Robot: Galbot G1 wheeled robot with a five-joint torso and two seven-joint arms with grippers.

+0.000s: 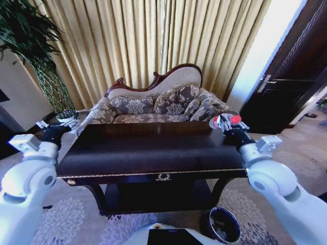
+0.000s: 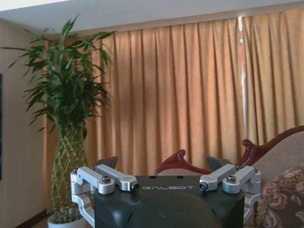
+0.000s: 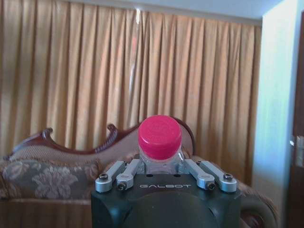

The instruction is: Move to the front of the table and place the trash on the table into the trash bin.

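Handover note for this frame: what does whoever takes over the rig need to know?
Right hand: shut on the bottle, red cap up, held above the table's right rear corner.
Left hand: open and holding nothing, raised by the table's left rear corner.
Bin: on the floor at the table's front right, near the robot's base.
Done: robot is at the table front, bottle picked up.
Left: drop the bottle into the bin. No paper visible on the tabletop.

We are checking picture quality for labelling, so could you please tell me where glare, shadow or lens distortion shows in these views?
Head view: wide-lens bending at the edges, the white wall by the door washed out at upper right, the table top glossy and dark. Left wrist view: warm backlit curtain behind the left gripper. Right wrist view: bright wall strip beside the bottle in the right gripper.
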